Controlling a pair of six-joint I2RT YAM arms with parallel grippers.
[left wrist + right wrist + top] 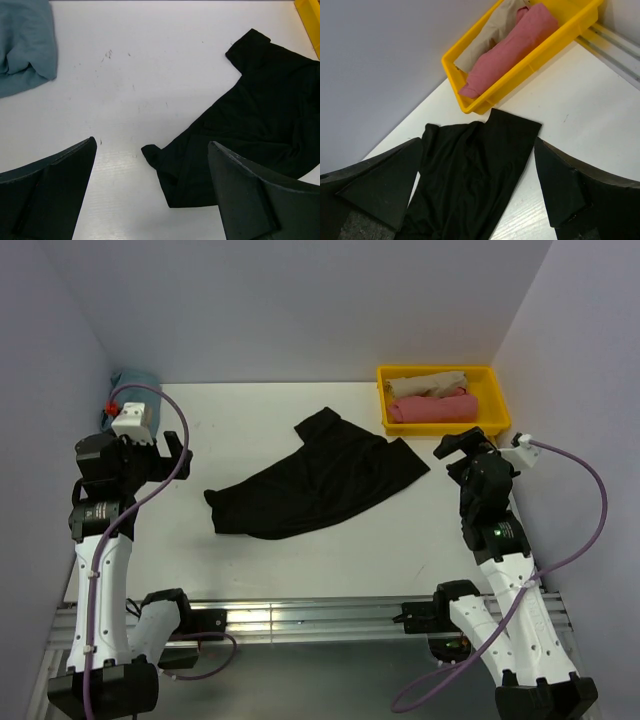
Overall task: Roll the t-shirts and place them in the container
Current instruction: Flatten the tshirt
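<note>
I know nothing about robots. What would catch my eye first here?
A crumpled black t-shirt sprawls across the middle of the white table. A bright yellow bin at the far right corner holds a pink shirt and a beige shirt, and a teal shirt lies bunched at the far left. The left gripper and right gripper hang open on either side, holding nothing.

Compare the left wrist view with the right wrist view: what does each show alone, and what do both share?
Left wrist only: the teal shirt, at the frame's left edge. Right wrist only: the pink shirt and beige shirt lying in the tray. Both: the black shirt on the table, and the tray, though the left wrist catches just its corner.
</note>
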